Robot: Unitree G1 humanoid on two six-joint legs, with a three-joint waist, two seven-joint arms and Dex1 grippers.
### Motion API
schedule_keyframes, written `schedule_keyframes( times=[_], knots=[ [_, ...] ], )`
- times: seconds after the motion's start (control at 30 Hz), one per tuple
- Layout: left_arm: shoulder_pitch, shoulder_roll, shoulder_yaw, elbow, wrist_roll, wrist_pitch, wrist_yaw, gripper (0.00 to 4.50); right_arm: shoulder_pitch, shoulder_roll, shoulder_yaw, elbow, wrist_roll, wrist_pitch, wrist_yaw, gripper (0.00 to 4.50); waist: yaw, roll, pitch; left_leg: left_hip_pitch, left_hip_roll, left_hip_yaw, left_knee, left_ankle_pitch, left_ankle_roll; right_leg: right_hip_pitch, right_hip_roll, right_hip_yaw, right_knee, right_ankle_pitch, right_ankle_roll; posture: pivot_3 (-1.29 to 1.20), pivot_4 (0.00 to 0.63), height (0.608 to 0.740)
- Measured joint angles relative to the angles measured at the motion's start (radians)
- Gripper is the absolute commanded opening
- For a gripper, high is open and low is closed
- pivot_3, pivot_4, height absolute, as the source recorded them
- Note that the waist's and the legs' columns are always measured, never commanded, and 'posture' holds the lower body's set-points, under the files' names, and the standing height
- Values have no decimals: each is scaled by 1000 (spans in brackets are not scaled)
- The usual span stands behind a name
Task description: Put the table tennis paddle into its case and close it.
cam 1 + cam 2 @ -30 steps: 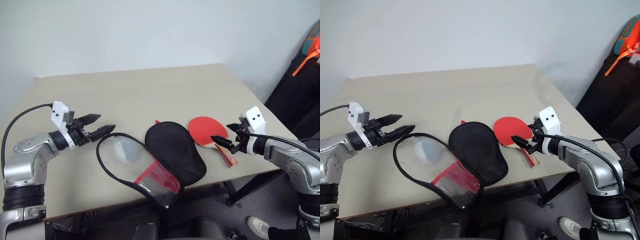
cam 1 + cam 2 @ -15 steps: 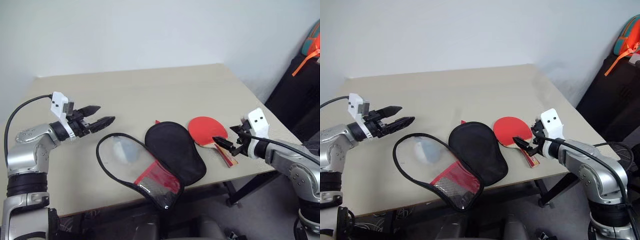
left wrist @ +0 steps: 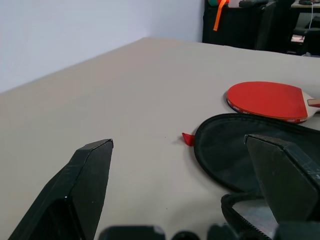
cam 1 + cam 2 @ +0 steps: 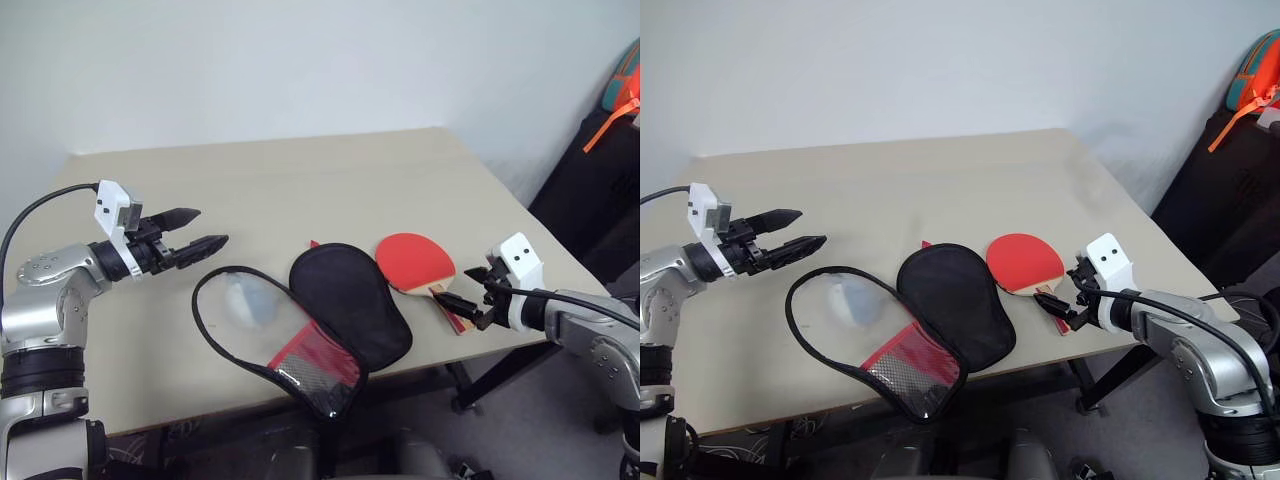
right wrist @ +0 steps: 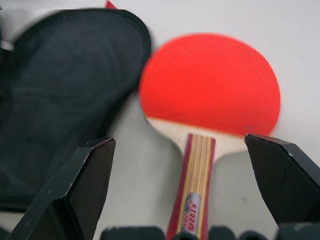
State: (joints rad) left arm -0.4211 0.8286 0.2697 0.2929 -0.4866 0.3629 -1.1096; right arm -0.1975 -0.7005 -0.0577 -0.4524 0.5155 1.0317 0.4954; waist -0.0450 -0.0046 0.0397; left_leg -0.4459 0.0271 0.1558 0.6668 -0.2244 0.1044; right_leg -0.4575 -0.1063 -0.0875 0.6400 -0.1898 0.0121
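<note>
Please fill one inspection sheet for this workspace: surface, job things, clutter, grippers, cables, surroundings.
Surface: beige table, mostly bare.
Job's things: case lies unzipped and spread open near the front edge, black lining up; table tennis paddle lies flat beside it, red face up, handle toward the right gripper, not in the case.
Clutter: nothing seen.
Grippers: left gripper open, above the table beside the case, holding nothing; right gripper open, at the paddle handle, not gripping it.
Cables: black cable on left arm; another on right arm.
Surroundings: plain wall; dark furniture at right.
</note>
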Motion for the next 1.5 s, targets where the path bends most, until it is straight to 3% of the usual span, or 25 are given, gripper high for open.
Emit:
schedule_keyframes(
  times=[0.33,0.73,1.07,1.5],
  knots=[
    [39,4,29,-59,-3,20,-1,4473,-48,119,74,159,-109,15,-131,4500,-1,0,0,0,0,1,0,0,0,0,0,0,0,1,-1,0,0,715],
    [82,4,54,-94,-23,38,18,4473,-69,179,89,286,-176,-25,-143,4500,-2,0,0,0,0,3,-2,0,-1,0,1,0,1,1,-1,0,0,715],
    [91,3,54,-94,-24,33,19,4500,-69,223,105,263,-182,-15,-132,1187,-7,-3,-2,1,1,3,-4,1,-2,-1,2,1,1,1,-2,0,0,715],
    [92,2,54,-93,-23,17,18,4500,-189,287,44,281,-183,-14,-171,1108,-7,-2,-2,1,1,5,-8,3,-4,-3,3,2,1,2,-3,0,0,715]
  ],
)
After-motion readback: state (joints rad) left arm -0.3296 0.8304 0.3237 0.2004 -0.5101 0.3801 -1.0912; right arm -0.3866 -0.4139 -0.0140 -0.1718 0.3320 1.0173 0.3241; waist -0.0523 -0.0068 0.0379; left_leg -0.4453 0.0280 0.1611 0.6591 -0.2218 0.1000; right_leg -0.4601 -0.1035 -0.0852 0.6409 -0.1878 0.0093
